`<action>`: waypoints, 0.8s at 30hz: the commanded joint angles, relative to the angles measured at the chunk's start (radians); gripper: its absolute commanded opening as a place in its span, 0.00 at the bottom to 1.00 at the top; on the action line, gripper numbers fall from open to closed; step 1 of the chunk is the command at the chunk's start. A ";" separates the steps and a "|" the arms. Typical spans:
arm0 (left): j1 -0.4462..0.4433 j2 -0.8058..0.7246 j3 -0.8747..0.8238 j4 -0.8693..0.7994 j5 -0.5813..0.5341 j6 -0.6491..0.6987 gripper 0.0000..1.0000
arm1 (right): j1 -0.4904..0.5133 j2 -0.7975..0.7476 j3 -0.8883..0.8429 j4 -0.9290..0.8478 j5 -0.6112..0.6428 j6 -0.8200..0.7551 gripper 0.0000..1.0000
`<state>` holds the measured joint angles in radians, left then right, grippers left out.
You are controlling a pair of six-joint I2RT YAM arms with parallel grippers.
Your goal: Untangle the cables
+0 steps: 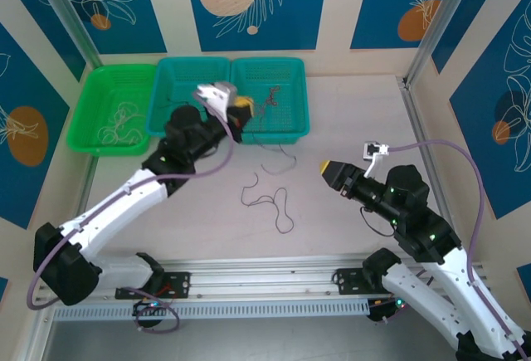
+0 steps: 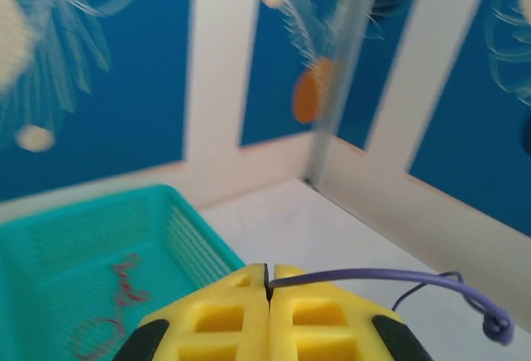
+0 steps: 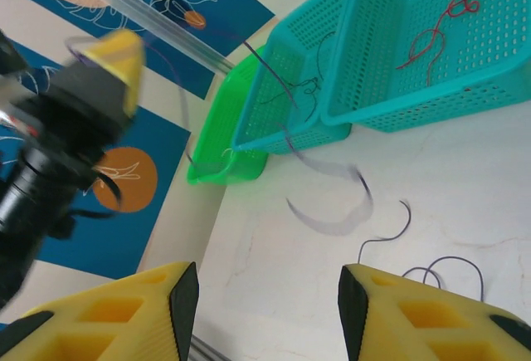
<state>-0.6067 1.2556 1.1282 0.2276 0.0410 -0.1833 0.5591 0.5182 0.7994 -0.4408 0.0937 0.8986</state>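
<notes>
Top view looks fine to me: bright, even light from overhead, only soft faint shadows on the pale tabletop (image 1: pixel 348 120), no glare worth mentioning. The left wrist feed is mushy in the background; the wall pattern (image 2: pixel 99 87) is smeared but the left gripper (image 2: pixel 267 295) up close is fairly sharp. On the right wrist feed the baskets (image 3: pixel 431 54) are sharp enough, but the left gripper and the dark cable (image 3: pixel 319 162) hanging below it are streaked with motion blur. The near fingers (image 3: pixel 431 319) of the right gripper (image 3: pixel 261 303) are a bit out of focus.
</notes>
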 commanded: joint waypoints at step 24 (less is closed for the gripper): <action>0.528 0.407 0.379 -0.341 0.025 -0.184 0.57 | 0.006 -0.072 -0.020 -0.187 0.128 0.011 0.50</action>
<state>-0.0868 1.7512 1.5482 -0.1390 0.0151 -0.3161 0.5591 0.4549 0.7879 -0.6147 0.1917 0.9161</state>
